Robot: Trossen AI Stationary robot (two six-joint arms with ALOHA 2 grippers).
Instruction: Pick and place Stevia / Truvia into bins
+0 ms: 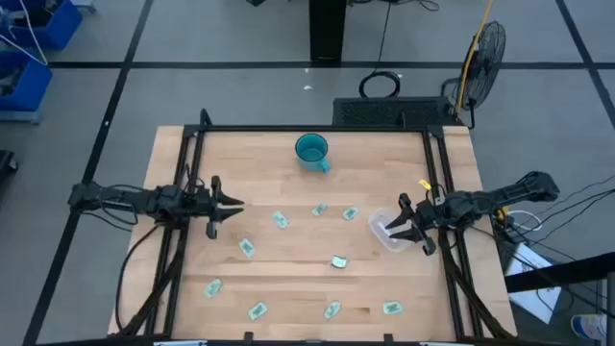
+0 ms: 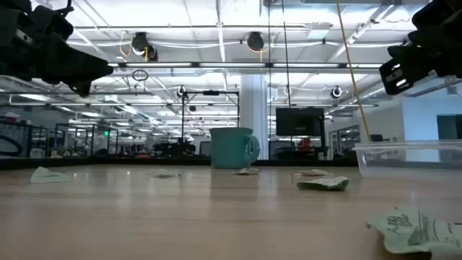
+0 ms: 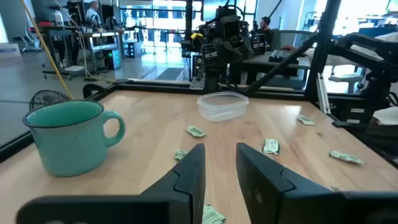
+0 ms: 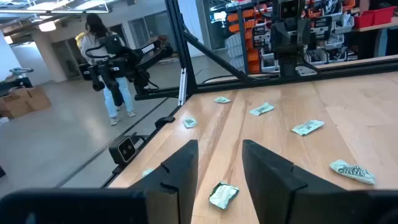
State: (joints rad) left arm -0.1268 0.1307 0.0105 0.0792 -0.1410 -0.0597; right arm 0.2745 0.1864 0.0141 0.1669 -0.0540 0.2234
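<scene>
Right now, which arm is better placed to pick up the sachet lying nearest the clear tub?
Probably the right. The right gripper hangs open over the tub, near that sachet; the left gripper hangs open across the table.

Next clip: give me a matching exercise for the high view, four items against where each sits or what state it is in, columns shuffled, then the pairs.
Items:
1. teal mug
2. clear tub
3. left gripper
4. crumpled sachet

Descriptions:
A. open, empty, above the table's left side
B. near the far edge, about centre
C. at the right side, just under the right gripper
D. on the wood, nearer the front than the tub and to its left

Pairs: 1-B, 2-C, 3-A, 4-D
</scene>
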